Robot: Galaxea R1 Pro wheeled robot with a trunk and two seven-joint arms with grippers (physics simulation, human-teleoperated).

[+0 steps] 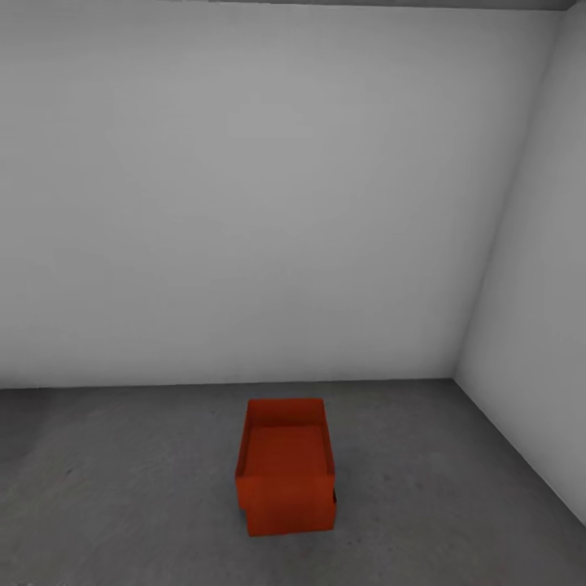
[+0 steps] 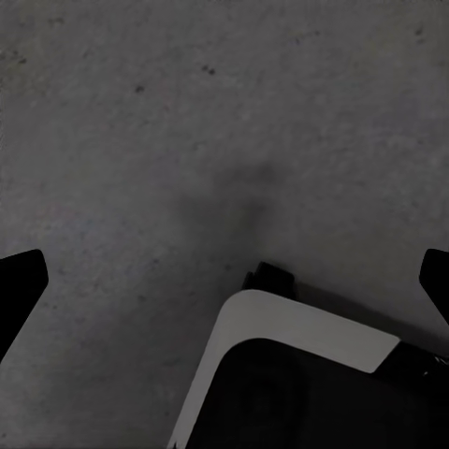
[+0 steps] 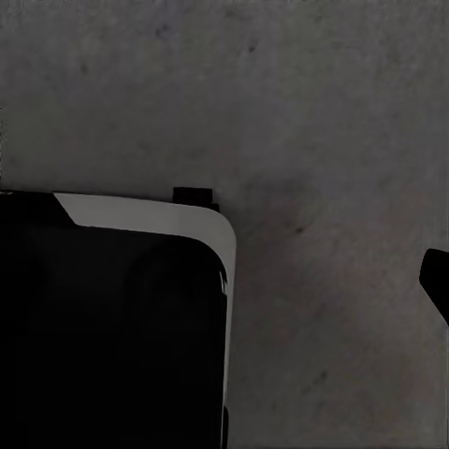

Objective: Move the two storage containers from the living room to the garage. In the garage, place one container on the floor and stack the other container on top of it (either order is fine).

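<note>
Head view first: garage corner, white walls, dark concrete floor. Two storage containers counted, orange-red, one sitting on or nested in the other, its far end raised and slightly skewed, close to the back wall and about centred. My read: the stack step looks done, or nearly; the next move is probably just a check that the upper bin sits square, then backing off.

Left wrist view: mottled floor, one corner of the robot base with a white edge. Left gripper fingertips are dark slivers at both frame edges, spread wide, holding nothing.

Right wrist view: same floor, base corner again. Right gripper shows one dark fingertip, so spread can't be told.
</note>
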